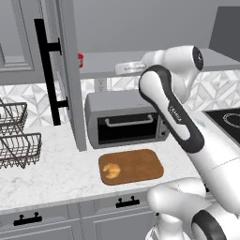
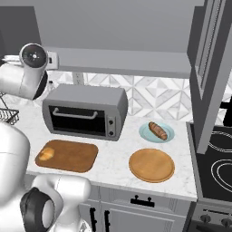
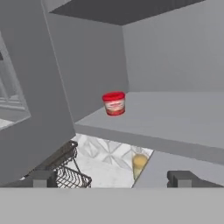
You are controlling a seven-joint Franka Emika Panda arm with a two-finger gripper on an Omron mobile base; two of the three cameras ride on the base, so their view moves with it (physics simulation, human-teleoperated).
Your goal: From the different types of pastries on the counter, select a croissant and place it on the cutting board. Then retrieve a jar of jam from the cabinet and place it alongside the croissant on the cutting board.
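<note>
The croissant [image 1: 111,170] lies on the cutting board [image 1: 140,164]; the open, empty pincer [image 3: 112,178] faces the jar [image 3: 114,103] at 12 o'clock for a reach.

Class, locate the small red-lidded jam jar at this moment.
The small red-lidded jam jar stands on the grey cabinet shelf near its left back corner in the hand view, just behind the open grey cabinet door in the left base view.

Small white lettering along the arm's [image 1: 180,119] black band above the cutting board [image 1: 131,166], too small to read; white label on the jar of jam [image 3: 114,103], print blurred, illegible.
</note>
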